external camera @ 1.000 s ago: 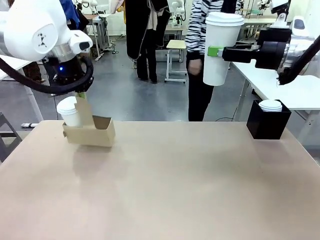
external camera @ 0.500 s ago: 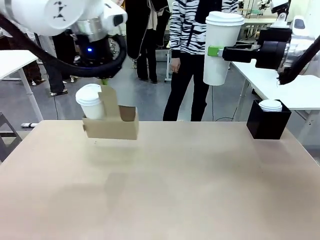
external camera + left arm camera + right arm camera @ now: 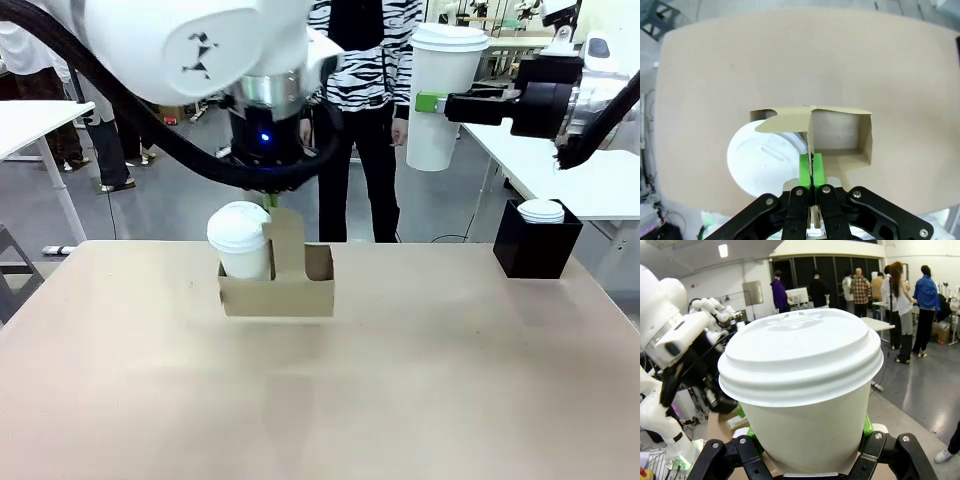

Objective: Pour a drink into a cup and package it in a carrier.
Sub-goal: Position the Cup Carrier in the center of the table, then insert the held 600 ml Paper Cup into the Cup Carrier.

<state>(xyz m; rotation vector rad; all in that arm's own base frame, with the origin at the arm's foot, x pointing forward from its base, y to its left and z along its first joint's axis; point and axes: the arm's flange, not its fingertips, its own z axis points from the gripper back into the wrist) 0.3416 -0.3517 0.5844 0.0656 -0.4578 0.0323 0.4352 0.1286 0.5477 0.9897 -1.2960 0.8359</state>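
Front view first: the left end effector (image 3: 270, 203) is pinched tight on the upright handle tab of the carrier (image 3: 278, 292), which looks to be hanging just clear of the bench (image 3: 420, 380) near the middle. One lidded white cup, call it the small cup (image 3: 243, 241), sits in the carrier's left hole, and the hole on the other side of the tab has nothing in it. Over on the right, the right end effector (image 3: 432, 101) is clamped sideways round the tall cup (image 3: 437, 95), holding it high in the air, upright, lid on, well apart from the carrier. A black box (image 3: 535, 258) stands at the bench's far right corner with white lids (image 3: 541, 210) stacked in it. A person in a zebra-stripe top (image 3: 362, 45) stands behind the bench. Left wrist view, looking straight down: the left end effector (image 3: 811, 165) has both green pads squeezed shut on the thin cardboard tab, no gap at all. Left of the tab is the small cup (image 3: 760, 162), lid up; right of it is the carrier's (image 3: 866, 142) bare compartment, with the bench (image 3: 790, 60) below. Right wrist view: the tall cup (image 3: 805, 370) sits upright between the fingers of the right end effector (image 3: 806, 420), green pads pressed on both sides about halfway up its wall. The lid covers it, so I can't tell what's inside.
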